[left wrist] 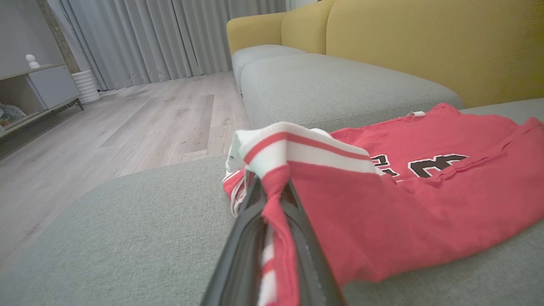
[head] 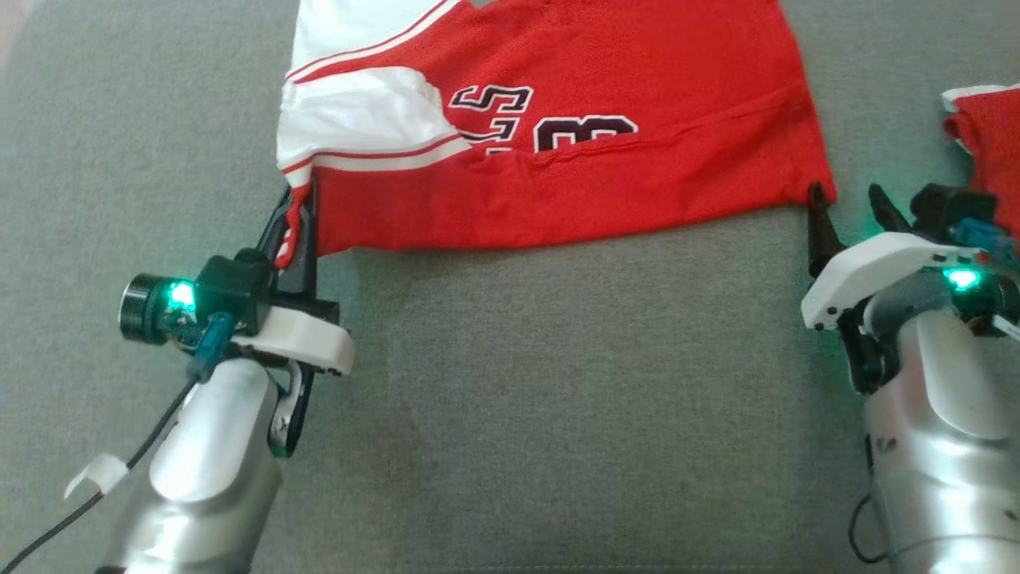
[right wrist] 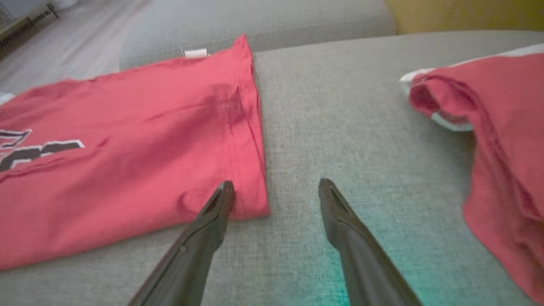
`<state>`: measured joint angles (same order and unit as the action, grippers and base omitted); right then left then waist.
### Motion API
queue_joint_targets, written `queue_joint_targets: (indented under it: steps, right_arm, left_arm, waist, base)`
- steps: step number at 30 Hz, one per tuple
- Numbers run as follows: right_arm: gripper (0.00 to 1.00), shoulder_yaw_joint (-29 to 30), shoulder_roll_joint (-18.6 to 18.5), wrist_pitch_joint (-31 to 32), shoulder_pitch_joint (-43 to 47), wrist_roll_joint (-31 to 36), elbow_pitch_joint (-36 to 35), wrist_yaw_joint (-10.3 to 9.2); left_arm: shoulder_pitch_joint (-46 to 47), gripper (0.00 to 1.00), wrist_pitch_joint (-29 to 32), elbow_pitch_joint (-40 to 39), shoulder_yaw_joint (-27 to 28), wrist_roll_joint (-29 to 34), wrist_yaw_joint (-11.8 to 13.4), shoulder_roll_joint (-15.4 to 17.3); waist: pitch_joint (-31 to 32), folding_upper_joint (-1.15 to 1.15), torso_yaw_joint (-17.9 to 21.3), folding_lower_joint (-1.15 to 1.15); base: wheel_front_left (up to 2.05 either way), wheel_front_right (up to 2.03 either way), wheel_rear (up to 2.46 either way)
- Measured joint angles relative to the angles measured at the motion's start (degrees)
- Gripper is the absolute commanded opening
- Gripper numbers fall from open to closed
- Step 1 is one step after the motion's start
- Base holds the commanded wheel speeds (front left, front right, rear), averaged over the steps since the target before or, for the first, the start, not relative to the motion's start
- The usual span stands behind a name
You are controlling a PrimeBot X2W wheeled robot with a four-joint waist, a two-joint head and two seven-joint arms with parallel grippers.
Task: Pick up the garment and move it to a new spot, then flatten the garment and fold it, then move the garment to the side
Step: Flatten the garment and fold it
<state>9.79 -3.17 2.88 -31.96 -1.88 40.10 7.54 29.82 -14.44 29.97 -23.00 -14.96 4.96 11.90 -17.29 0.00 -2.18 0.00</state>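
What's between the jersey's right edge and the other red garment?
Bare grey cushion between jersey and second red garment; the open right gripper pokes into its near end. Right wrist view shows it.

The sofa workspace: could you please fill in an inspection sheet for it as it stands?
Surface: grey cushion, jersey spread on it.
Job's things: red jersey, mostly flat, near left corner bunched.
Clutter: second red garment at the right.
Grippers: left gripper shut on the jersey's corner; right gripper open, one finger at the jersey's near right corner.
Cables: black cable beside the left forearm.
Surroundings: yellow backrest, wood floor, grey curtains.
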Motion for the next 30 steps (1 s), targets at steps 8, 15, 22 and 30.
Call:
queue_joint_targets:
  steps: [8,15,22,30]
  right_arm:
    - [1.0,0.3,-0.1,-1.7,-6.2,4.6,8.2,0.0]
    - [0.72,-0.7,-0.5,-3.3,-9.1,6.0,13.3,0.0]
    - [0.0,-0.2,-0.3,-6.5,-9.6,8.1,16.7,0.0]
    - [0.0,2.5,-0.3,-8.6,-6.9,10.0,17.5,0.0]
  left_arm:
    - [0.1,0.0,0.0,-0.8,-0.9,0.5,-0.3,-0.1]
    - [0.1,0.0,0.0,-0.6,-0.9,0.5,-0.3,-0.1]
    - [0.1,0.0,0.0,1.1,-1.0,0.5,-0.5,0.0]
    - [-1.6,0.0,0.0,2.8,-1.1,0.3,-0.5,0.8]
  waist:
    - [-1.8,0.0,-1.3,0.0]
    - [-1.8,0.0,-1.0,-0.01]
    - [-0.3,0.0,-0.6,0.0]
    - [3.0,0.0,0.4,-0.01]
  base:
    - [0.0,0.0,0.0]
    - [0.0,0.0,0.0]
    - [0.0,0.0,0.0]
    - [0.0,0.0,0.0]
